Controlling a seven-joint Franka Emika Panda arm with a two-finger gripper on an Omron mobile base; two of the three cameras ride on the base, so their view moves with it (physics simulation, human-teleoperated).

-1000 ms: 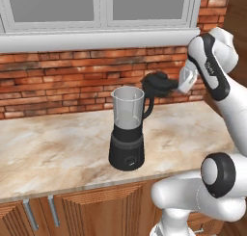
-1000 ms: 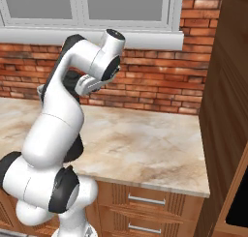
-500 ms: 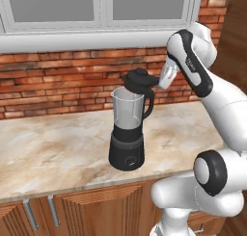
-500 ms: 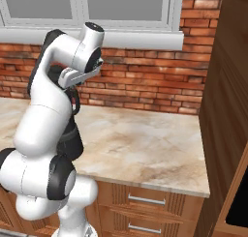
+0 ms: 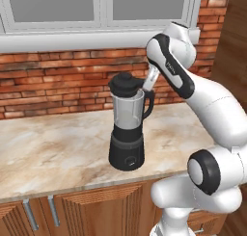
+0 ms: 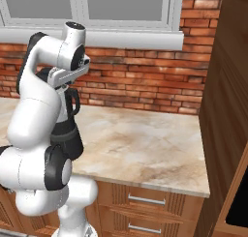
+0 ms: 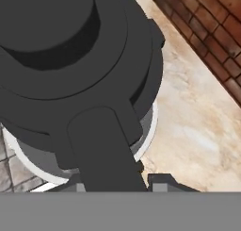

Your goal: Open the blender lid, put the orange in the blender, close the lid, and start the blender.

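Gripper [image 5: 143,89] of mine sits pinched narrow at the 3 o'clock edge of the round black knobbed lid [image 5: 126,84], apparently holding it; that lid sits over the clear tapered jar [image 5: 128,111], but off-centre to the left, so it must shift right before lowering seats it.

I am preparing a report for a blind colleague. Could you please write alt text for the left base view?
A white robot arm reaches from the right and holds the black blender lid on top of the clear jar of the blender with its pincer. The blender stands on a marble counter before a brick wall below a window.
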